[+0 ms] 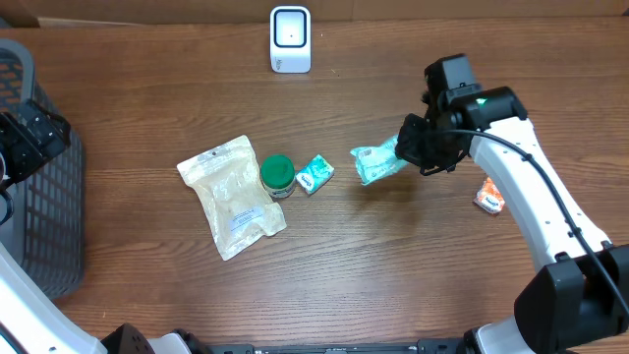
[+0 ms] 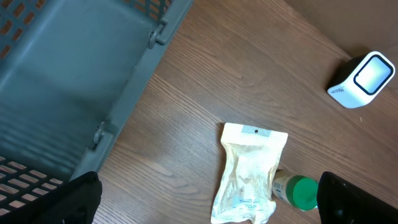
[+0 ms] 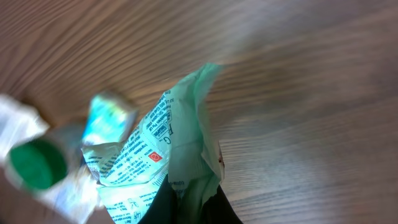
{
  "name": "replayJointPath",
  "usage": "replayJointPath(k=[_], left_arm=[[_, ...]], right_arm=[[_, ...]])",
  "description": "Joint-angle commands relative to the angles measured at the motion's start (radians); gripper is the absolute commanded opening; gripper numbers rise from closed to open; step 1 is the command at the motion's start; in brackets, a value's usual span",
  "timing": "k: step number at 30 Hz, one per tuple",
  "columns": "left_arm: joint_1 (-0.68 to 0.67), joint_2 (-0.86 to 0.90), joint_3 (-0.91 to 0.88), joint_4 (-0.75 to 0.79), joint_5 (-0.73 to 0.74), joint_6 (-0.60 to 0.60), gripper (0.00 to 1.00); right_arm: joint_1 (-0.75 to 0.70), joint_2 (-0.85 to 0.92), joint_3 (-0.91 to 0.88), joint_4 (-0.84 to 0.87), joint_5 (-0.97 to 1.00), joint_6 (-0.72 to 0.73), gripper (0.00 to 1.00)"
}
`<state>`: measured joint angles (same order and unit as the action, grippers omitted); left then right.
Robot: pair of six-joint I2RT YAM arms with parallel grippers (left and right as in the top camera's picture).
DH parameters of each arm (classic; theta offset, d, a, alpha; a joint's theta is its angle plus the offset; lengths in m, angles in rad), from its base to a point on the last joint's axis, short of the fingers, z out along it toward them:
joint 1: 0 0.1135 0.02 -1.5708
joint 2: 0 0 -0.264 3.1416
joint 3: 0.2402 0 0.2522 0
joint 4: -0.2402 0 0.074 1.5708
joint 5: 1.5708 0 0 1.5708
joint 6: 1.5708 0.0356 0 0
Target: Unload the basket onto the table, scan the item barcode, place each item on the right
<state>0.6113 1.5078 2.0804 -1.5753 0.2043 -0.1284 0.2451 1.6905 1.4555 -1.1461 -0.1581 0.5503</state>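
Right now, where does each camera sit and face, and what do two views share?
Overhead: above the table, looking straight down; both arms show, the right arm holding a green packet.
Left wrist: on the left arm, facing down past the basket towards the scanner; open left jaws' tips at bottom corners.
Right wrist: on the right arm, looking down the packet; right jaws pinch it at the bottom.
Shared: green-capped bottle, in all three.

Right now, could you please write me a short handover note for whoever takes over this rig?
Left gripper: open, empty, by the grey basket.
Right gripper: shut on the pale green packet, near the small teal packet.
White barcode scanner: at the far edge of the table, apart from the packet.
Done: packet gripped.
Left: present its barcode to the scanner.
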Motion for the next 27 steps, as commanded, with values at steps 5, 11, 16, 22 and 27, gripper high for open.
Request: replayJointPath(k=[5,11,16,22,27], left_arm=[[0.003,0.004,0.009,0.002,-0.002,-0.010,1.00],[0.003,0.004,0.009,0.002,-0.002,-0.010,1.00],[0.003,0.004,0.009,0.002,-0.002,-0.010,1.00],[0.003,0.004,0.009,0.002,-0.002,-0.010,1.00],[0.003,0.004,0.009,0.002,-0.002,-0.010,1.00]], right_arm=[[0.037,0.012,-0.154,0.091,0.103,0.235,0.04],[0.037,0.013,-0.302,0.219,0.043,0.233,0.04],[0.037,0.013,-0.323,0.229,0.021,0.141,0.20],[0.034,0.013,-0.318,0.225,-0.071,-0.064,0.47],[0.032,0.013,-0.262,0.171,-0.069,-0.275,0.77]])
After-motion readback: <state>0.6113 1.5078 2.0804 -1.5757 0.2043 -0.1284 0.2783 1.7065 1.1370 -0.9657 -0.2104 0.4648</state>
